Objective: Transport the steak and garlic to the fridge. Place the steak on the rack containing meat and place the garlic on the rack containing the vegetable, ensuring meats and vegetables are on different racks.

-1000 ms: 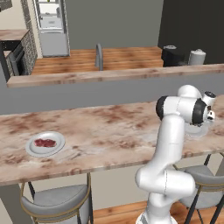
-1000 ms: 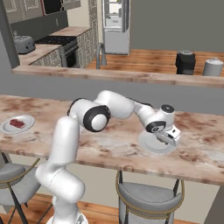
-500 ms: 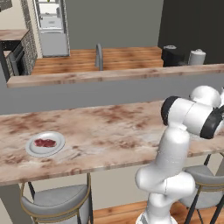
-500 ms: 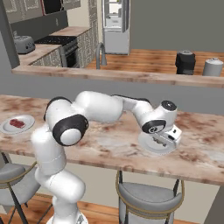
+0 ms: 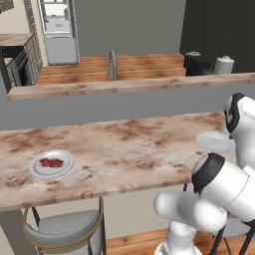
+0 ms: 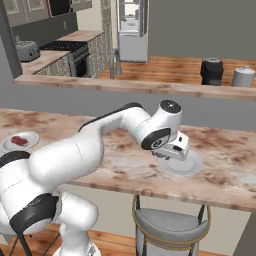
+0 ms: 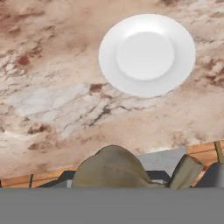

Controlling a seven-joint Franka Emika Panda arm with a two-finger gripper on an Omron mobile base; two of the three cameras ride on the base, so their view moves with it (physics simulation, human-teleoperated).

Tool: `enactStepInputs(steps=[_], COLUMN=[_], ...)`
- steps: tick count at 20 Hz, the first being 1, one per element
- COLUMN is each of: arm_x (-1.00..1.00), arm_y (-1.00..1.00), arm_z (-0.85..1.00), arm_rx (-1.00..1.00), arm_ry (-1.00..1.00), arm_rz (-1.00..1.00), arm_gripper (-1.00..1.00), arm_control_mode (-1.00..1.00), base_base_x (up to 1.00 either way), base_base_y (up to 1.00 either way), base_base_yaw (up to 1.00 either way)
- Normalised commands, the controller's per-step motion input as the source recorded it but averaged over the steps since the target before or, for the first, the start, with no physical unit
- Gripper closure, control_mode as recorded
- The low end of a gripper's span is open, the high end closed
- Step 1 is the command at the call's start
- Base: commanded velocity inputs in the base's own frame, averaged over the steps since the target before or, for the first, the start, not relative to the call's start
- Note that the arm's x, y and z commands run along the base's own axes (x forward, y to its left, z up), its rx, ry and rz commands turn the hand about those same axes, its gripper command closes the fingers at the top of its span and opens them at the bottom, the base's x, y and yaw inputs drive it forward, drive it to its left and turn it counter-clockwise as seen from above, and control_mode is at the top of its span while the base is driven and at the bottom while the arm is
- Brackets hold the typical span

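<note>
Garlic (image 7: 111, 168) looks gripped in my pincer (image 6: 172, 151) over the bare plate (image 7: 183, 70); next I haul it to the fridge (image 6: 132, 30) far beyond.

Two white plates (image 5: 51, 165) (image 7: 146, 54) are sitting on the desk (image 5: 124, 149), one steak (image 5: 51, 162) is lying there, and two stools (image 5: 64, 233) (image 6: 169, 227) are standing below.
</note>
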Motion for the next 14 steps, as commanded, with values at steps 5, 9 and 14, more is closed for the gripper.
enactStepInputs(steps=[5, 9, 14], arm_x=[-0.83, -0.74, -0.53], arm_y=[0.91, 0.70, 0.73], arm_z=[0.78, 0.73, 0.87], arm_rx=[-0.07, -0.05, -0.01], arm_ry=[-0.29, -0.42, -0.17], arm_rz=[0.21, 0.17, 0.11], arm_gripper=[1.00, 1.00, 1.00], arm_control_mode=[-1.00, -1.00, -1.00], base_base_x=[0.00, 0.00, 0.00], base_base_y=[0.00, 0.00, 0.00], base_base_yaw=[0.00, 0.00, 0.00])
